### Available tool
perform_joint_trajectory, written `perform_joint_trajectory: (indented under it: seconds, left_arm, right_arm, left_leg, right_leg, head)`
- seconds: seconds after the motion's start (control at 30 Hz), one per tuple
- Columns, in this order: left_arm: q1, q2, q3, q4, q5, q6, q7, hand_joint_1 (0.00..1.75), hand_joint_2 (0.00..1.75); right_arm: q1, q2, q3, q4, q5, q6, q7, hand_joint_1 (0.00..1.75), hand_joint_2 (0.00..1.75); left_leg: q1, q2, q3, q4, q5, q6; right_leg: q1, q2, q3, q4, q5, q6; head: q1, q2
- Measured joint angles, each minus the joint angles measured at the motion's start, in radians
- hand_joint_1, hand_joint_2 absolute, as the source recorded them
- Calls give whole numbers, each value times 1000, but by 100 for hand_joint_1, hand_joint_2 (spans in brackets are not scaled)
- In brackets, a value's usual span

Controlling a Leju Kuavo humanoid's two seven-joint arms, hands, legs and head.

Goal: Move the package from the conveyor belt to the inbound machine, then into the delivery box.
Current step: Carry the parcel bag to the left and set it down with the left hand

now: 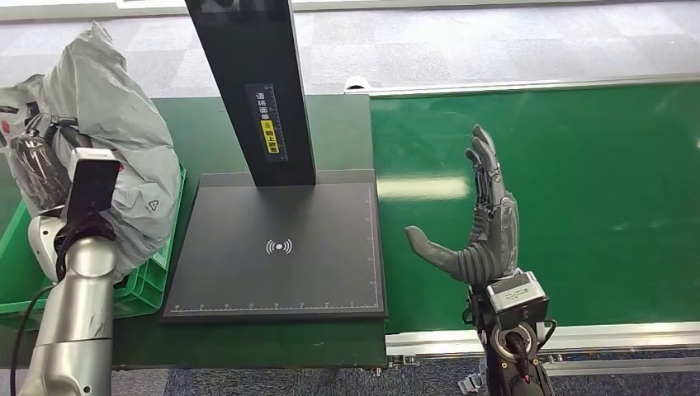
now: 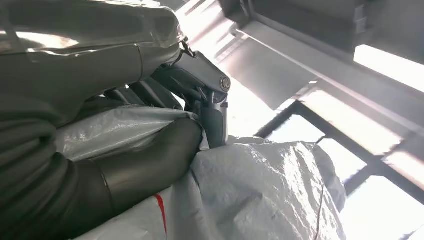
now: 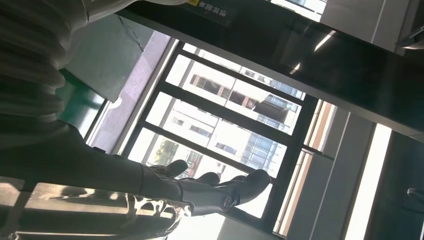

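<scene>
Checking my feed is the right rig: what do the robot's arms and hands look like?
The left arm is a silver metal tube; the right forearm is black with exposed mechanics. The left arm carries a black box-shaped wrist module and a black cable. The right hand is dark grey with ribbed segmented fingers, above a silver wrist block labelled white.

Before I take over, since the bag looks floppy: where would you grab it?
Judging by its slack, crumpled skin, grip the grey bag around a bunched fold on its side facing the black scanner plate. The left hand already holds its far side over the green crate.
</scene>
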Motion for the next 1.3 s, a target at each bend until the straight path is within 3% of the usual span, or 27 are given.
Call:
perform_joint_trajectory:
  seconds: [0.13,0.33,0.47,0.57,0.9,1.1,1.13,1.2,1.23,1.27,1.3]
  left_arm:
    - [-94,76,65,245,-88,61,39,175,175]
    - [-181,161,87,510,-222,107,137,175,175]
    - [-230,201,76,656,-327,-13,260,175,175]
    - [-251,212,66,729,-352,-110,300,175,175]
    - [-282,198,55,838,-345,-448,234,175,175]
    - [-294,185,42,856,-348,-497,214,171,175]
    - [-296,182,41,857,-348,-502,210,159,175]
    - [-301,179,40,859,-345,-513,200,103,175]
    - [-303,178,40,861,-339,-512,192,60,175]
    - [-303,177,40,862,-328,-504,179,29,175]
    - [-303,175,41,862,-314,-487,162,14,175]
  right_arm:
    - [-2,-6,15,0,-17,-1,0,0,175]
    - [-12,-14,37,3,-34,-3,-2,0,175]
    - [-23,-16,49,9,-39,-3,-2,0,175]
    - [-32,-17,58,16,-41,-3,-2,0,175]
    - [-71,-17,83,47,-56,6,0,0,175]
    - [-87,-17,87,65,-59,8,0,0,175]
    - [-88,-17,87,67,-60,8,1,0,175]
    - [-90,-17,87,69,-61,8,1,0,175]
    - [-91,-17,87,70,-62,8,1,0,175]
    - [-91,-17,87,71,-64,7,2,0,175]
    - [-91,-17,87,72,-65,7,2,0,175]
  left_leg:
    - [0,1,0,0,0,0]
    - [0,1,0,0,0,0]
    - [0,1,0,0,0,0]
    - [0,1,0,0,0,0]
    - [-1,-3,3,0,0,0]
    - [-1,-7,10,-1,0,0]
    - [-1,-8,10,-1,0,0]
    - [-2,-9,11,-1,1,1]
    - [-2,-9,11,-1,1,1]
    - [-2,-10,11,0,1,1]
    - [-2,-11,11,0,1,2]
  right_leg:
    - [0,1,-1,0,0,-1]
    - [0,1,-1,0,0,-1]
    - [0,1,-1,0,0,-1]
    - [0,1,-1,0,0,-1]
    - [-1,-2,4,0,-1,0]
    - [-2,-7,12,0,-2,1]
    - [-2,-7,13,0,-2,1]
    - [-3,-9,13,0,-2,1]
    - [-3,-9,14,0,-2,1]
    - [-3,-10,14,0,-2,1]
    - [-3,-10,14,0,-2,2]
  head:
    - [0,0]
    - [0,0]
    - [0,0]
    - [0,0]
    - [0,0]
    - [0,0]
    - [0,0]
    - [0,0]
    - [0,0]
    - [0,0]
    - [0,0]
